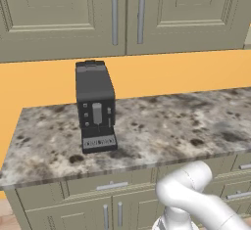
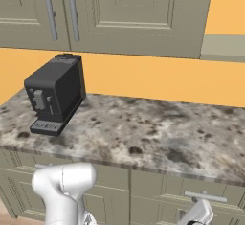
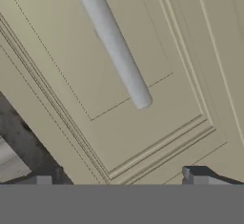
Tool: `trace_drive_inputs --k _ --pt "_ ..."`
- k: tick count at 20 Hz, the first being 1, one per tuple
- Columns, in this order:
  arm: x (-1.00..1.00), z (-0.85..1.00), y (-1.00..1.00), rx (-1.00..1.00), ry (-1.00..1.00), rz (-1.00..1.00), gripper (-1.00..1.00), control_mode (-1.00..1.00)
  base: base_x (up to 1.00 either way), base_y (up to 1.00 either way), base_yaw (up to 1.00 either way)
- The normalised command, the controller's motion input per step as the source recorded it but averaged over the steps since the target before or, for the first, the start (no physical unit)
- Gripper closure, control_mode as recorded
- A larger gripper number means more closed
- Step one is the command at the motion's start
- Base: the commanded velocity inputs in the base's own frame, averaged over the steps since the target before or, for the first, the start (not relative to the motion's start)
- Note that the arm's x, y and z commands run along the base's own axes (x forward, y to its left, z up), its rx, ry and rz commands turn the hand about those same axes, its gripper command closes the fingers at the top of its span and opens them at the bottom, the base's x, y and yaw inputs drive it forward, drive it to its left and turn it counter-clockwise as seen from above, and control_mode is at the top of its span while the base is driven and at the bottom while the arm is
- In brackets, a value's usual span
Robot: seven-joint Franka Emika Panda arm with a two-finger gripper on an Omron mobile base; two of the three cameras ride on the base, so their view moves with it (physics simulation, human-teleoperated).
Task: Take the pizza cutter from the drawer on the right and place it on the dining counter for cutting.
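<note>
My tool (image 3: pixel 119 180) hangs with its jaws apart, facing the drawer (image 3: pixel 143 75) just below its handle (image 3: pixel 114 46). I judge the opening step is on: next, close around that handle and pull.

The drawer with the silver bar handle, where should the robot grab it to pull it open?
Grip the bar handle around its middle, coming straight at the drawer front. The bar is a slim rod, so the open end effector can likely close across it.
</note>
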Motion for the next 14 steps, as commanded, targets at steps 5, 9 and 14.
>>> trace_drive_inputs --k 5,9,14 --pt "0.39 -0.09 -0.07 0.00 0.00 -0.07 -1.00 -1.00 0.00 0.00 0.00" --pt "0.28 -0.15 -0.21 -0.02 0.00 -0.10 -1.00 -1.00 0.00 0.00 0.00" --pt "0.11 -0.31 -0.27 -0.11 -0.01 -0.11 -1.00 -1.00 0.00 0.00 0.00"
